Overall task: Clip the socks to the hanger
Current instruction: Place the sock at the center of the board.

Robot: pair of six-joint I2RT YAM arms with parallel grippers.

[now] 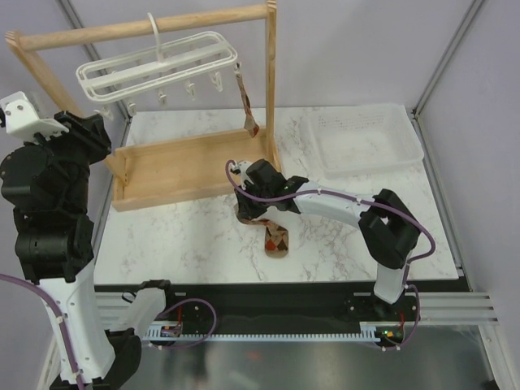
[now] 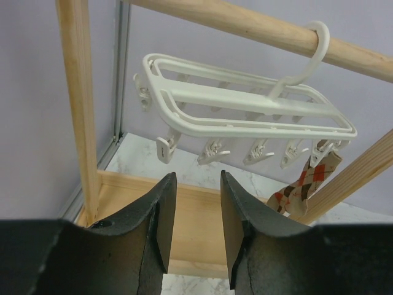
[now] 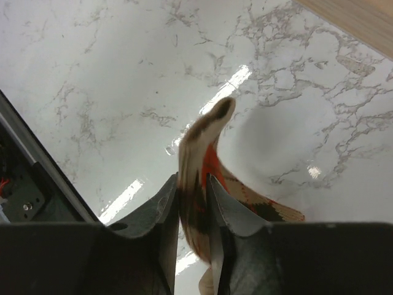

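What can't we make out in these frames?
- Top view: right arm covers most of the sock on the table; jaws hidden.
- Right wrist: that sock's lower end cut off by the frame edge.
- Left wrist: clip's bite on the hung sock too small to judge.
- Top view: hanger clips too small.

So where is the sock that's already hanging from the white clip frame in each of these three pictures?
Top camera: the hanging sock dangles from the right end of the hanger, beside the wooden rack's right post.
Left wrist camera: lower right, under the hanger's last clip, against the slanting post, beyond the left hand.
Right wrist camera: not in it; the sock there is the other one.
Shared landmark: the wooden rack.
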